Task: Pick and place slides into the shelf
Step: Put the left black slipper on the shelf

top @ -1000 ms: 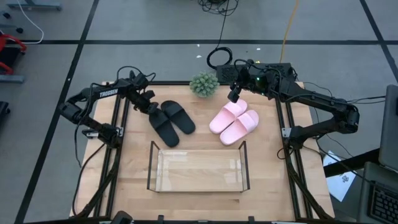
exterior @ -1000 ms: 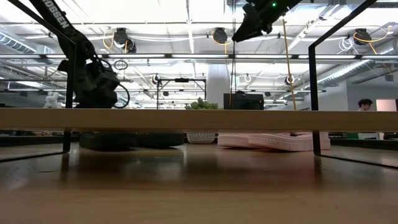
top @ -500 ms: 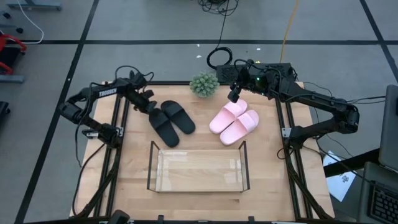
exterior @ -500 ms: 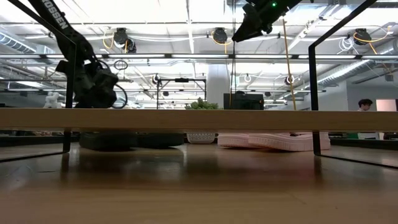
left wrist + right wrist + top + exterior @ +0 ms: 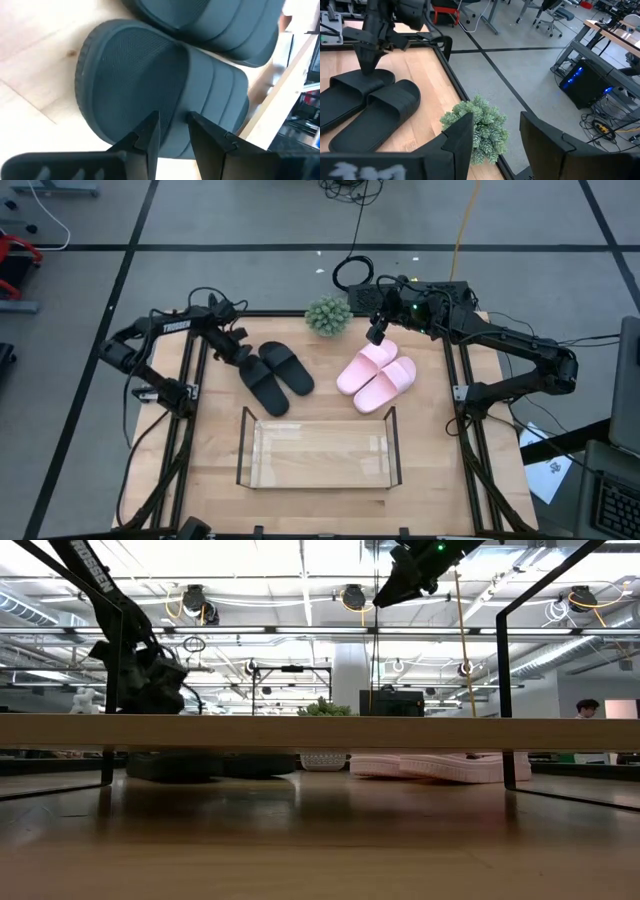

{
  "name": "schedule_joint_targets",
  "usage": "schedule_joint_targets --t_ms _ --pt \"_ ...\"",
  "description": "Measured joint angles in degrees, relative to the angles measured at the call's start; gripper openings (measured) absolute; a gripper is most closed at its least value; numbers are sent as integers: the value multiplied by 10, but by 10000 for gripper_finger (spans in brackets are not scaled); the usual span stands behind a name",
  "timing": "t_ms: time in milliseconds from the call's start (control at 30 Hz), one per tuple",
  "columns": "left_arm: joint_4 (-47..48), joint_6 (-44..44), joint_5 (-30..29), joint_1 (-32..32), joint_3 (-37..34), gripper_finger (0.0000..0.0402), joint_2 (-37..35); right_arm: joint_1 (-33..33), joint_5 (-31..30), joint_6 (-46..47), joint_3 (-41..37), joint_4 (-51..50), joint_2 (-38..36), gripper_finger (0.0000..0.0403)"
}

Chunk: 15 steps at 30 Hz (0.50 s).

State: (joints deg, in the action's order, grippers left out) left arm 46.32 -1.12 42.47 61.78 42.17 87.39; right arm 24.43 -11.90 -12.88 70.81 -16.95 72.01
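left gripper [image 5: 172, 131] fingers straddle the black slide's [image 5: 150, 85] strap edge — unclosed.

Wooden table [image 5: 210, 460], black slides [image 5: 275, 375], pink slides [image 5: 378, 375], shelf [image 5: 318, 452], plant [image 5: 328, 316]

Bright even overhead lighting, ceiling lights [image 5: 345, 595] glaring white across the top of the low view, soft short shadows on the worktop [image 5: 320, 500], left wrist close-up slightly soft, foreground blurred
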Motion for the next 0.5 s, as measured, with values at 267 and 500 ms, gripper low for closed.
schedule_joint_targets --t_ms 267,500 --pt "-15 32 80 -2 0 104 90 0 0 1 0 0 0 153" --pt "-33 41 121 0 1 104 90 0 0 0 0 0 0 153"
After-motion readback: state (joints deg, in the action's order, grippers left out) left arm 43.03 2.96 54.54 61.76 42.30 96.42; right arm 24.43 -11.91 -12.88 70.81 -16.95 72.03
